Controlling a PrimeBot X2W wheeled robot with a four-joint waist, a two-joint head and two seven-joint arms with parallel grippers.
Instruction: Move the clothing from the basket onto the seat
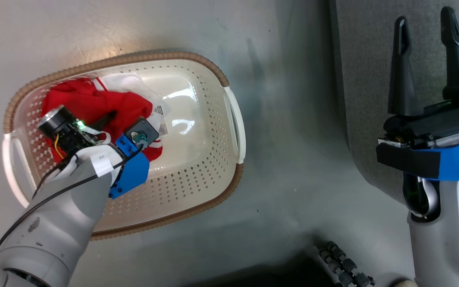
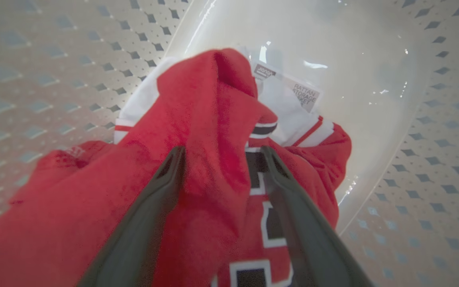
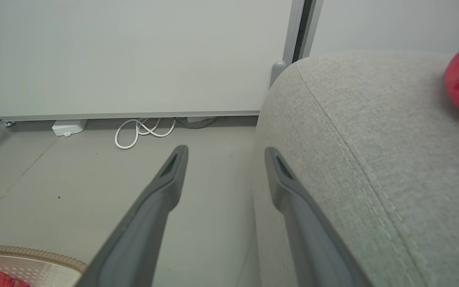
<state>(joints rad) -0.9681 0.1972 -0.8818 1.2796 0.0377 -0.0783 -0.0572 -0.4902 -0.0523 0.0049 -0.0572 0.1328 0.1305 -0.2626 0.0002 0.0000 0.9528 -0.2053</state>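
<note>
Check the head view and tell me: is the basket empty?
No: red clothing lies bunched at the left end of the basket.

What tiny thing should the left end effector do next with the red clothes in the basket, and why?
Probably close the left end effector. Its fingers are open and sit either side of a raised fold of the red clothing, down inside the basket. Pinching that fold looks like the way to lift it out toward the seat.
</note>
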